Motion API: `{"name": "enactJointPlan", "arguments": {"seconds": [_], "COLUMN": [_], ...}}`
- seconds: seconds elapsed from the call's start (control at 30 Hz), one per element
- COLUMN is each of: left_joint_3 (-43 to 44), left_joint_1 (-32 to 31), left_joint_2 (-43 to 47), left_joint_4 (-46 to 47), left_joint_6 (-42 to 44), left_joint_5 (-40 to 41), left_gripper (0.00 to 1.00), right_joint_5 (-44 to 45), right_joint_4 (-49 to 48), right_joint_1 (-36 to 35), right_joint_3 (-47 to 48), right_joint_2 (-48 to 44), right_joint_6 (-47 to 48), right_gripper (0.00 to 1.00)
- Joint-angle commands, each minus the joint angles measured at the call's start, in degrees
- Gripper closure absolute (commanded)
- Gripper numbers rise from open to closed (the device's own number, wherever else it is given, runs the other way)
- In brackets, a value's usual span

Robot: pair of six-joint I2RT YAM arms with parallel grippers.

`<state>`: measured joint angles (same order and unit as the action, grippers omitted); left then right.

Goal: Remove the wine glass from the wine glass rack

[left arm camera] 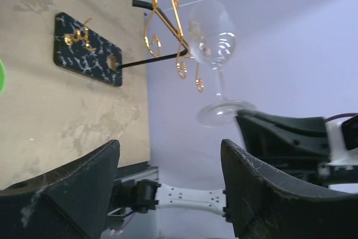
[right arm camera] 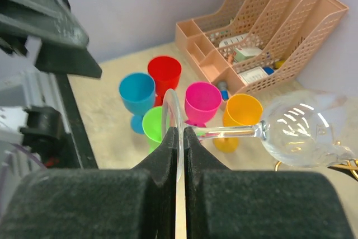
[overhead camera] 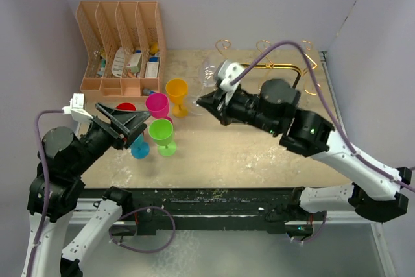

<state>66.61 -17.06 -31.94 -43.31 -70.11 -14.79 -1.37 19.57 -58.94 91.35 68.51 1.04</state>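
Top view: we see the right tool (overhead camera: 202, 103) reaching left past the wine glass rack (overhead camera: 272, 65), clamped on the foot of the clear wine glass (overhead camera: 209, 74). The glass is faint here and is held in the air just by the rack's left end. The left tool (overhead camera: 135, 128) has its fingers spread and holds nothing, sitting above the coloured goblets (overhead camera: 157, 104). An orange file organiser (overhead camera: 120, 43) stands at the far left of the counter (overhead camera: 259, 154).

Left wrist view: we see the left fingers wide apart with nothing between them. Beyond them the glass is tilted, bowl just beside the gold curled hook ends, foot in the black right tool. We cannot tell if the bowl touches the wire. The rack's marbled base lies flat on the counter.

Right wrist view: we see the fingers pinched tight on the thin foot, which shows edge-on. The stem runs out to the right with the bowl at its end, and a bit of gold wire sits just beside the bowl. The goblets stand upright below, with the organiser behind them.
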Motion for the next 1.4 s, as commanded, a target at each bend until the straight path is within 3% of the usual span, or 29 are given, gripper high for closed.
{"name": "enactJointPlan", "arguments": {"seconds": [0.0,0.17,0.43,1.17,1.3,1.37], "left_joint_3": [-4.13,-7.6,-9.25,-14.39,-15.25,-15.72], "left_joint_1": [-0.2,-0.24,-0.23,-0.16,-0.16,-0.17], "left_joint_2": [2.74,1.45,-1.81,-1.34,-1.32,-1.26], "left_joint_4": [8.57,11.95,16.02,22.84,24.12,24.86], "left_joint_6": [-15.29,-23.07,-25.64,-30.84,-31.06,-31.06], "left_joint_5": [-2.61,-7.54,-14.11,-17.65,-17.56,-17.64], "left_gripper": [0.25,0.27,0.27,0.28,0.35,0.43], "right_joint_5": [16.61,26.46,34.39,35.96,35.12,34.79], "right_joint_4": [-14.73,-25.39,-37.48,-45.99,-46.41,-47.03], "right_joint_1": [-8.51,-17.13,-23.46,-28.65,-29.37,-29.71], "right_joint_3": [-6.0,-13.5,-19.95,-25.49,-26.4,-26.97], "right_joint_2": [-2.93,-3.82,-1.7,3.12,3.46,3.56], "right_joint_6": [15.22,26.02,38.03,49.72,51.04,51.69], "right_gripper": [1.0,1.0,1.0,1.0,1.0,1.0]}}
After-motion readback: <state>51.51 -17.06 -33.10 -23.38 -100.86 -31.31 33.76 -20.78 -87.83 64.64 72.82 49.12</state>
